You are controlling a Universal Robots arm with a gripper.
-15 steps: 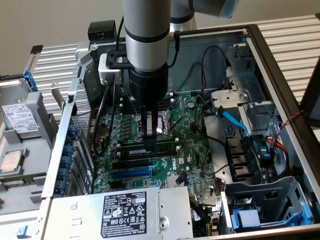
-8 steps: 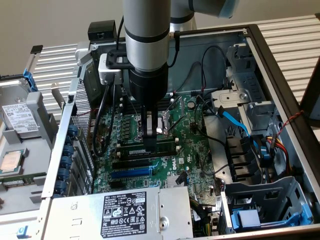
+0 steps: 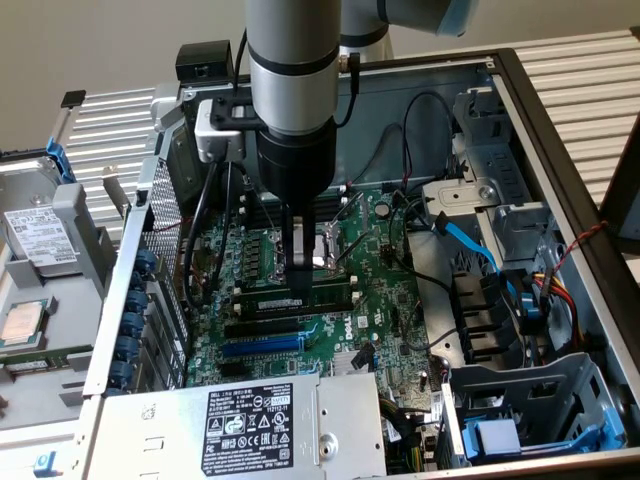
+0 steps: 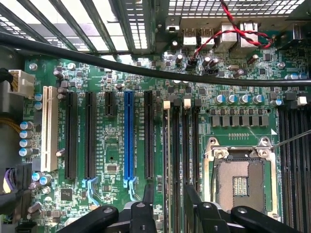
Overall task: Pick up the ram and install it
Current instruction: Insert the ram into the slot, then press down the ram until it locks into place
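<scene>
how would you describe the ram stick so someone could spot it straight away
Inside the open computer case, find the green motherboard and the gripper hanging over it beside the processor socket. Just under it is the ram: a long narrow green stick with a row of black chips, unlike the bare black slots alongside.

The motherboard (image 3: 390, 290) lies flat in the open case (image 3: 560, 130). The gripper (image 3: 296, 275) hangs over its middle, jaws apart, just above the ram (image 3: 295, 298) standing in a slot. The CPU socket (image 3: 335, 250) sits at the gripper's 2 o'clock; the power supply (image 3: 250, 425) at 6 o'clock; drive bays (image 3: 520, 400) at 4 o'clock.
</scene>
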